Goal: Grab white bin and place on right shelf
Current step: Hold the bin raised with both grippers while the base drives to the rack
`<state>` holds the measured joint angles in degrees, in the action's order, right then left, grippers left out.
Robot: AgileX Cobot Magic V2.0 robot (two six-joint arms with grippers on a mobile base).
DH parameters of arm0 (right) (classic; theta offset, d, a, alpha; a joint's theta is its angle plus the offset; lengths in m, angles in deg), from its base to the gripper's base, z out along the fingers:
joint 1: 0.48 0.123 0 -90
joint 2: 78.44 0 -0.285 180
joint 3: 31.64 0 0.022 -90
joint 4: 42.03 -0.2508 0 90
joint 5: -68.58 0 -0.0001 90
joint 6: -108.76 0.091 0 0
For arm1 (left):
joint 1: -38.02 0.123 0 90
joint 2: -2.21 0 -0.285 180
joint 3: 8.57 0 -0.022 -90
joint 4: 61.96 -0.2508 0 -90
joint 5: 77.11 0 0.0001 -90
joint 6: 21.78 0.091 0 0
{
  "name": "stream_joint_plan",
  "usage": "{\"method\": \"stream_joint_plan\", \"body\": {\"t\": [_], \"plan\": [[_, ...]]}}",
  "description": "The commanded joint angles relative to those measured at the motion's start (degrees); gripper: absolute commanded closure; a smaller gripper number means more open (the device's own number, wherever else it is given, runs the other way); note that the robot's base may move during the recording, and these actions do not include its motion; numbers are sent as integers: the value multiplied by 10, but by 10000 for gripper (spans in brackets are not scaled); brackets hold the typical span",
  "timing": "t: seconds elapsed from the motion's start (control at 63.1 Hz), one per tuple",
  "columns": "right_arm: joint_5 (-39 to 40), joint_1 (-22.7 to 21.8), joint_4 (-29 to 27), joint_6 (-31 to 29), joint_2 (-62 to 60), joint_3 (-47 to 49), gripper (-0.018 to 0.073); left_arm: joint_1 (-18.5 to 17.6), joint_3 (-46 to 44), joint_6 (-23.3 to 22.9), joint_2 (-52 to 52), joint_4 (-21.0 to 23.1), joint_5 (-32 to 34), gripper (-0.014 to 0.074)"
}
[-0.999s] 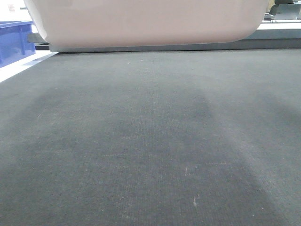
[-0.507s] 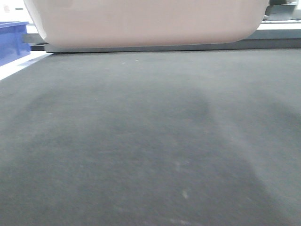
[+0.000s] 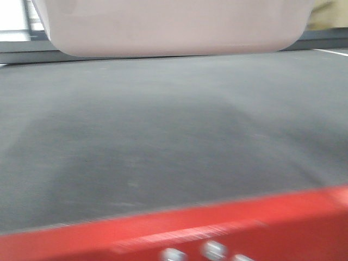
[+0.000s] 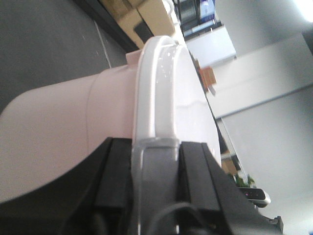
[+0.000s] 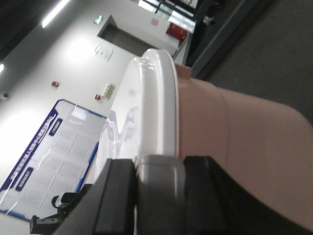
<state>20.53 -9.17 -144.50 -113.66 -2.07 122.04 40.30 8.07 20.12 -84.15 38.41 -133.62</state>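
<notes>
The white bin [image 3: 174, 27] hangs above the dark conveyor belt, and only its pale pinkish underside fills the top of the front view. In the left wrist view my left gripper [image 4: 155, 147] is shut on the glossy white rim at one end of the bin, with the tub's side [image 4: 63, 137] beside it. At the other end my right gripper [image 5: 160, 164] is shut on the bin's rim too. The right shelf is out of view.
A dark grey conveyor belt stretches under the bin. A blurred red band [image 3: 228, 225] with shiny round spots crosses the bottom of the front view. A grey ledge [image 3: 22, 54] runs along the back. Cardboard boxes [image 4: 146, 14] and a wall poster [image 5: 54, 152] stand further off.
The front view has swung: the blue bin at the left has left the frame and a red band has come in at the bottom. The white bin stays held at the top.
</notes>
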Motion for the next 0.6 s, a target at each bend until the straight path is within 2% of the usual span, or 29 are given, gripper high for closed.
{"method": "stream_joint_plan", "body": {"t": [0.0, 0.587], "plan": [[-63, 13, -55, 3, -17, 23, 492, -25, -22, -5, 24, 54, -195, 722], [-33, 13, -55, 3, -17, 23, 492, -25, -22, -5, 24, 54, -195, 722]]}}
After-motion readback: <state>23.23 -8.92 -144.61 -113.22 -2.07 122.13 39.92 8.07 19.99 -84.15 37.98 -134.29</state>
